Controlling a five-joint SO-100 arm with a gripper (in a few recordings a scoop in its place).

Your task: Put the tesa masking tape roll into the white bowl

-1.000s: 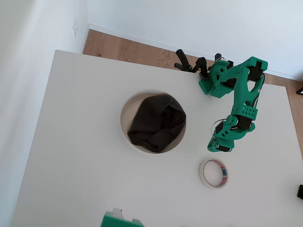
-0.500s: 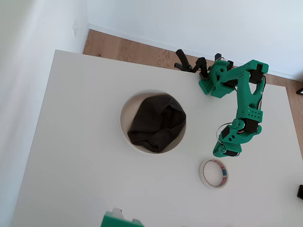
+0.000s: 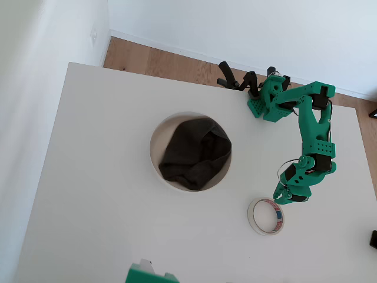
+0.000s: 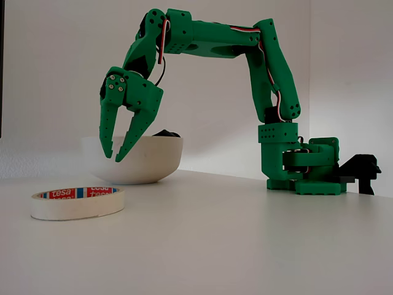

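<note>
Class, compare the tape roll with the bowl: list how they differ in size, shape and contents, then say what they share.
Size: the tape roll is far smaller than the bowl.
Shape: the roll is a low flat ring; the bowl is tall with curved walls.
Contents: the bowl holds a dark cloth; the roll's hole is bare, with a red and blue printed core.
Shared: both are round, whitish and rest on the table.
</note>
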